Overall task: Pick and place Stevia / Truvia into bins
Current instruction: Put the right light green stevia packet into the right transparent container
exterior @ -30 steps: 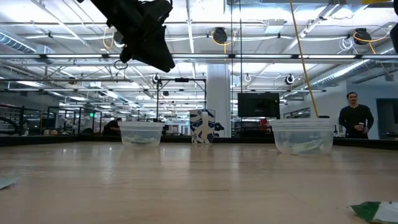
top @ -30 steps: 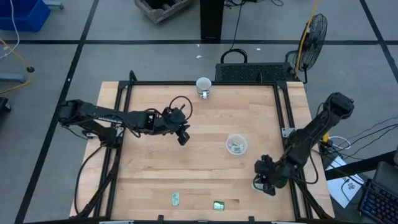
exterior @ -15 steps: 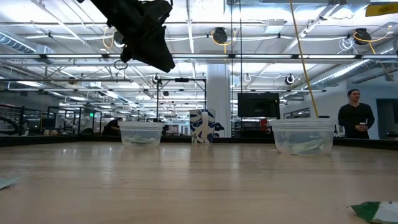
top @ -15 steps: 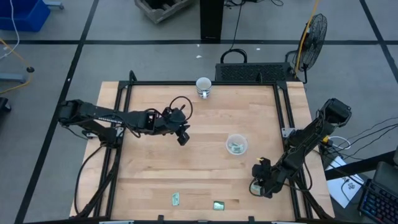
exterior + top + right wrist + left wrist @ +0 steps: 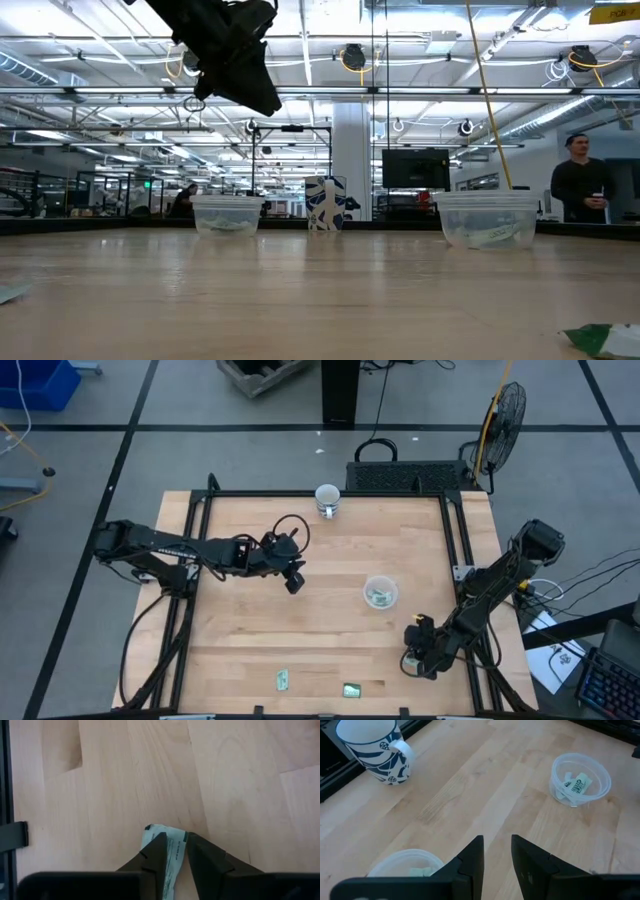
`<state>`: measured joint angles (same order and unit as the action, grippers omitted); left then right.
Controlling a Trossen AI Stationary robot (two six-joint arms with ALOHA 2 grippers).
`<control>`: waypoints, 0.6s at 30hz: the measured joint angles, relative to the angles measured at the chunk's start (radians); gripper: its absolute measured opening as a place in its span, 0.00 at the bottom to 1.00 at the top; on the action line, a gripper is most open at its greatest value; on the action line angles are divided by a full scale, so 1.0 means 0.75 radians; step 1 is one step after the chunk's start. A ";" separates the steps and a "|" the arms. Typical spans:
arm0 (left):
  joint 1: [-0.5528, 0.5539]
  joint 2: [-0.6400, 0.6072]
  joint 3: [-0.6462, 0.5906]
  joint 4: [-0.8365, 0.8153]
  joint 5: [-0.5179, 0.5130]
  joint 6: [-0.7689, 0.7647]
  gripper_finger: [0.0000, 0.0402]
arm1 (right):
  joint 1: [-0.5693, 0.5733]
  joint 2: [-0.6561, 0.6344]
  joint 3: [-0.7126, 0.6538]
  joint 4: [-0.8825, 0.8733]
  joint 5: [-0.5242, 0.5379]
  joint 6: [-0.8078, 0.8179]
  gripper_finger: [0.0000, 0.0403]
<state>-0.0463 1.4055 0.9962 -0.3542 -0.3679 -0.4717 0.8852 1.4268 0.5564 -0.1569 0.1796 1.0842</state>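
Note:
Two green-and-white Stevia sachets [image 5: 283,679] [image 5: 351,689] lie flat near the table's near edge; both show in the low view [image 5: 600,338]. A third sachet [image 5: 167,842] sits between my right gripper's [image 5: 176,840] fingers near the table's right near corner [image 5: 415,658]. One clear cup [image 5: 380,593] [image 5: 580,780] [image 5: 488,218] stands right of centre with sachets inside. The other cup [image 5: 405,862] [image 5: 228,214], also holding sachets, stands under my left gripper [image 5: 497,842] [image 5: 293,580]. That gripper hovers above it with a narrow gap between its fingers. My right gripper has the sachet between its two fingertips, coming from above and pointing down. The sachet's far end [image 5: 160,831] sticks out past the tips over the wood. One finger [image 5: 155,852] covers part of it. I cannot tell whether it is lifted.
A white mug with a blue pattern [image 5: 327,498] [image 5: 375,750] [image 5: 325,203] stands at the far edge. Black frame rails [image 5: 190,540] run along the table's sides. Bare wood lies between the cups and the near sachets. A person [image 5: 580,190] stands in the room behind.
My right gripper has moved down toward the table, then held still. My left arm has kept still above its cup.

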 joint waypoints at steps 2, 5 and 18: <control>0.000 0.000 0.000 0.000 0.000 0.002 0.25 | 0.000 0.015 0.001 0.005 0.003 -0.005 0.11; 0.000 0.000 0.000 0.000 -0.001 0.023 0.25 | 0.000 0.024 0.000 0.027 0.011 -0.022 0.03; 0.000 0.001 0.000 0.001 -0.001 0.033 0.25 | -0.002 -0.159 -0.008 0.327 0.207 -0.492 0.00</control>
<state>-0.0463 1.4059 0.9962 -0.3538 -0.3683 -0.4469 0.8837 1.3076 0.5507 0.0882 0.3347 0.7154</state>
